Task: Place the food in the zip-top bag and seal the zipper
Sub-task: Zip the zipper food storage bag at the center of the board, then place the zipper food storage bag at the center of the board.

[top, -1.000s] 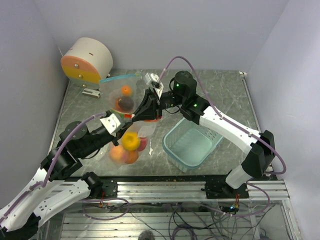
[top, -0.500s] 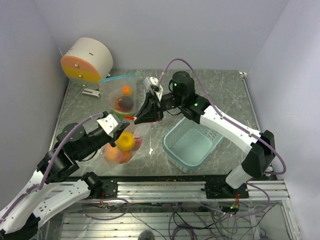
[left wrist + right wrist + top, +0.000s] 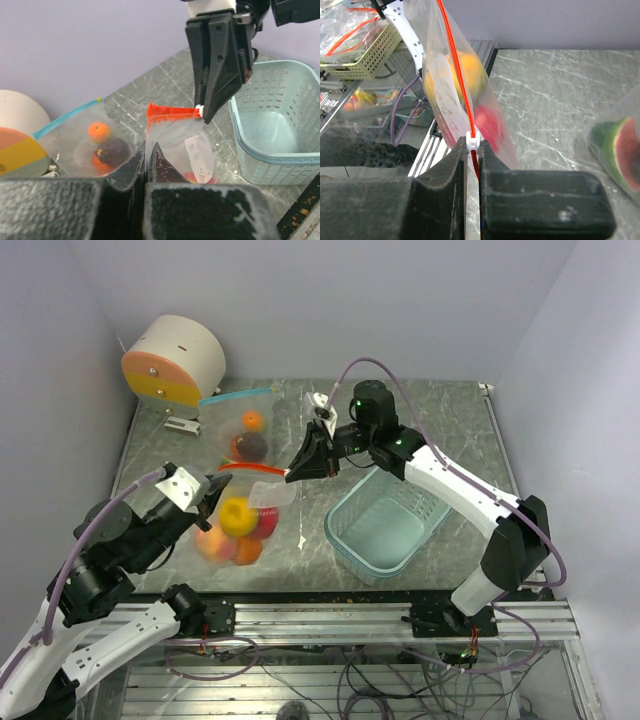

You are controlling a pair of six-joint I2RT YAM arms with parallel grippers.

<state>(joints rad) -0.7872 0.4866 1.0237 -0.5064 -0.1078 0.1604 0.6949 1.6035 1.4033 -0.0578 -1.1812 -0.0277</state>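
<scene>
The zip-top bag [image 3: 262,495] hangs above the table, its red zipper [image 3: 250,468] stretched taut between my two grippers. My left gripper [image 3: 210,488] is shut on the bag's left end, and in the left wrist view the plastic is pinched between its fingers [image 3: 135,160]. My right gripper [image 3: 293,475] is shut on the white slider [image 3: 474,141] at the zipper's right end. The food [image 3: 235,515] sags in the bag's bottom: yellow, red and orange pieces, blurred. The right wrist view shows yellow food [image 3: 465,75] and red food [image 3: 487,125] behind the plastic.
A pale teal basket [image 3: 385,530] stands right of the bag. A second bag [image 3: 245,425] with a teal zipper lies behind, holding an orange and a maroon piece. A round white and orange drum [image 3: 175,360] sits at the back left. A watermelon slice [image 3: 620,155] lies in plastic.
My left gripper has pulled back to the left with the bag's end. The right gripper and slider have moved right, so the red zipper between them is longer. The food has swung left.
</scene>
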